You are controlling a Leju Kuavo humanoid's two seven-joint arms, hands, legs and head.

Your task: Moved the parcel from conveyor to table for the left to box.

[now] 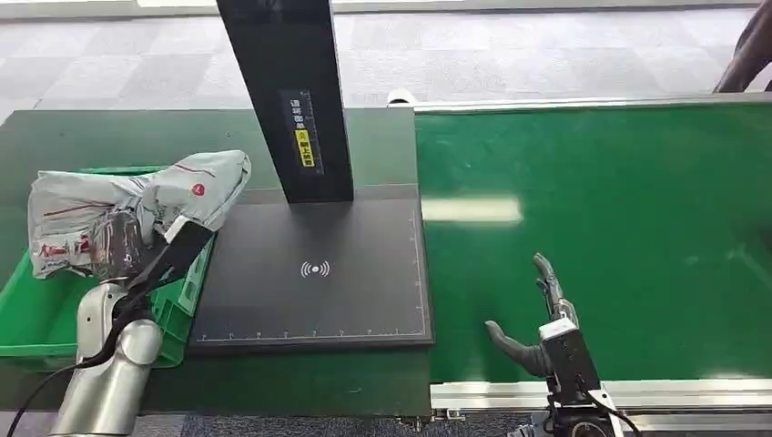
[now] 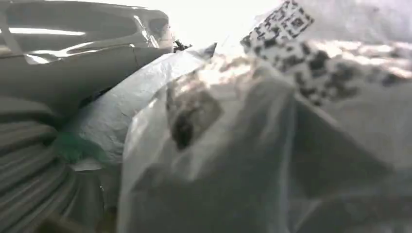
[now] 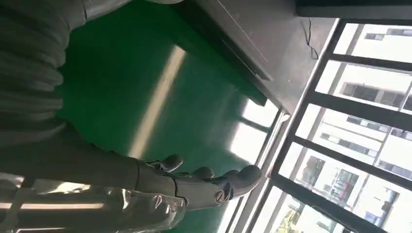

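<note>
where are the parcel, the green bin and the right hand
parcel (image 1: 196,182), head view, on its grey wrapping
green bin (image 1: 32,314), head view, on its bare floor
right hand (image 1: 537,319), head view, on its middle

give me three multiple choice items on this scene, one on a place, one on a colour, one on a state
1. Where is the grey parcel?
A. lying on the conveyor belt
B. over the green bin, in the left hand
C. flat on the black scanner pad

2. What colour is the conveyor belt?
A. green
B. blue
C. black

3. What state is the right hand in?
A. holding a parcel
B. closed in a fist
C. open, holding nothing

Answers:
1 B: the left hand holds the parcel above the green bin.
2 A: the belt surface beside the black scanner pad is green.
3 C: its fingers are spread above the belt with nothing in them.
</note>
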